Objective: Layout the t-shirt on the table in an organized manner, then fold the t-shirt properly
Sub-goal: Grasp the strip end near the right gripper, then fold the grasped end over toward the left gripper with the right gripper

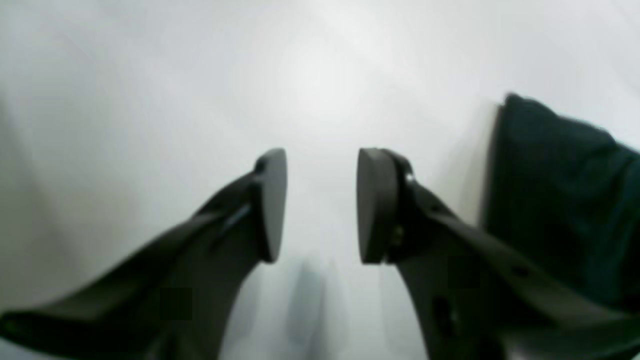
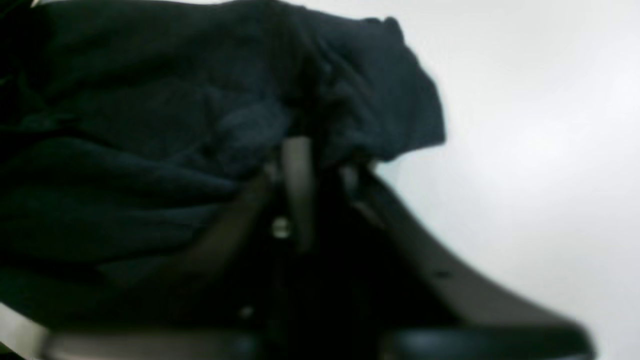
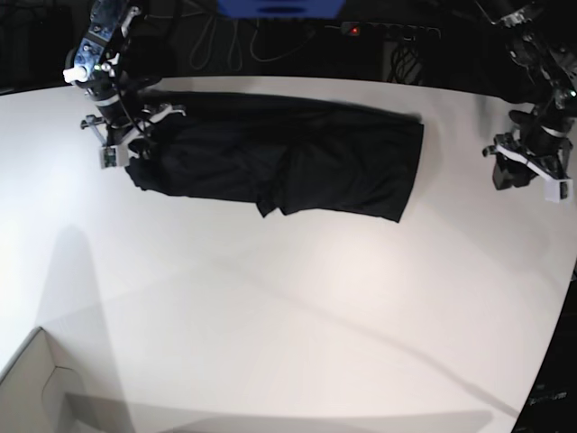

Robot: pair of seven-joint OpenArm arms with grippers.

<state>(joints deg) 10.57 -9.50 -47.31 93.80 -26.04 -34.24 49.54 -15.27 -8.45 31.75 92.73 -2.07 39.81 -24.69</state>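
Observation:
The black t-shirt [image 3: 288,158] lies as a long, partly bunched band across the far side of the white table [image 3: 270,316]. My right gripper [image 3: 135,155] is at the shirt's left end. In the right wrist view its fingers [image 2: 296,150] are pinched together on a fold of the t-shirt [image 2: 150,125]. My left gripper [image 3: 525,176] hangs over bare table to the right of the shirt, apart from it. In the left wrist view the left gripper [image 1: 321,162] stands open with nothing between its pads, and the shirt's edge [image 1: 560,190] shows off to the right.
A pale cardboard box corner [image 3: 36,388] sits at the front left. Cables and a power strip [image 3: 388,32] lie in the dark behind the table's far edge. The table's curved edge [image 3: 563,298] runs down the right side.

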